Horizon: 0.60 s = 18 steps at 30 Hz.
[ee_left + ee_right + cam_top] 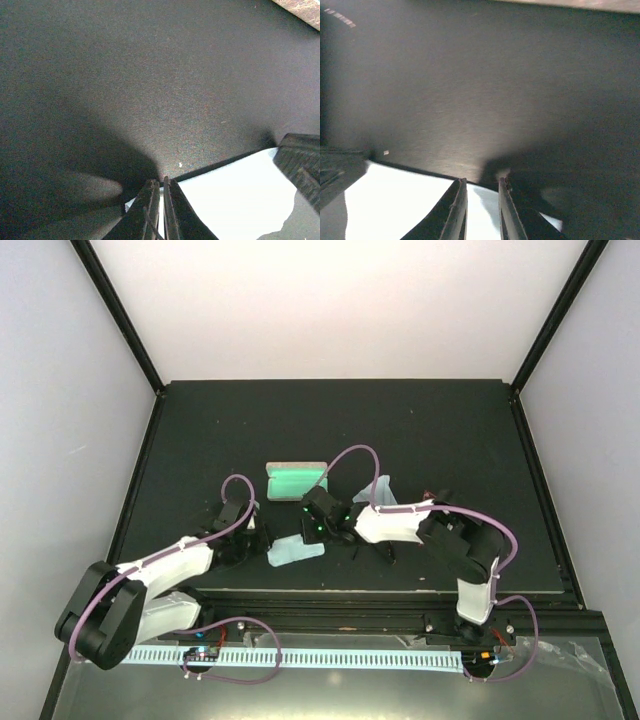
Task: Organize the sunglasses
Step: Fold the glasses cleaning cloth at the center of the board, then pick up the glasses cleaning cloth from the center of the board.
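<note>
The left gripper (160, 182) is pressing its fingers together on the near corner of a thin, light blue soft cloth (240, 195), apparently nipping its edge. The cloth is spreading to the right of those fingers toward the right gripper (481, 180). That gripper's fingers are standing slightly apart astride the opposite edge, and I cannot tell whether they are gripping. If the two are pulling unevenly, the thin edge may be slipping free or the cloth bunching. Beyond both sets of fingers, a pale oblong hard case (298, 466) is lying open, showing nothing inside. The sunglasses are lying nowhere between or beside the fingers, and I cannot place them.
</note>
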Tool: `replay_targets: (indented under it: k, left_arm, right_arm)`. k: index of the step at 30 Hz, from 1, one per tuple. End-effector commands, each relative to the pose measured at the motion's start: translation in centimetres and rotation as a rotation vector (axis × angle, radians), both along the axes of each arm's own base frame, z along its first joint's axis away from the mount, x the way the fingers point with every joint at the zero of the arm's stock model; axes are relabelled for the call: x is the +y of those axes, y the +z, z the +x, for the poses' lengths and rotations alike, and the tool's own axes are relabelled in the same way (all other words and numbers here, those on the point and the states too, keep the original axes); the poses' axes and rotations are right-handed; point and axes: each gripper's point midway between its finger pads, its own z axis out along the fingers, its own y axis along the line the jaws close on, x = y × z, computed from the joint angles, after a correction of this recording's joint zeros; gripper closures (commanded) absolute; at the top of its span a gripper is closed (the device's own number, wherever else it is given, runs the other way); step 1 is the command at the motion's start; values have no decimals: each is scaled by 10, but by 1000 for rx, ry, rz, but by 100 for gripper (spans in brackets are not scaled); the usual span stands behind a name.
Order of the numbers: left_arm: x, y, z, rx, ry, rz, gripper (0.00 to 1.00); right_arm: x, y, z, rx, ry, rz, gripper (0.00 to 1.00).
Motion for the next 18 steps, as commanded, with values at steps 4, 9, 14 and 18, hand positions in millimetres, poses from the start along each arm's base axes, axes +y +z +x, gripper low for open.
replay_targets:
  k: [4,9,14,18]
  left_arm:
    - [6,9,0,-10,-15,47,95]
    - [1,36,5,-57,-39,32,83]
    - [14,40,-8,4,-8,85,72]
    - [25,33,-20,43,23,117,62]
  right_arm:
    - [-71,12,23,-153,-178,-230,78]
    - [-83,40,26,-228,-162,-266,73]
    - [-60,45,7,-219,10,-283,60]
    - [-47,33,-8,-184,95,-319,57]
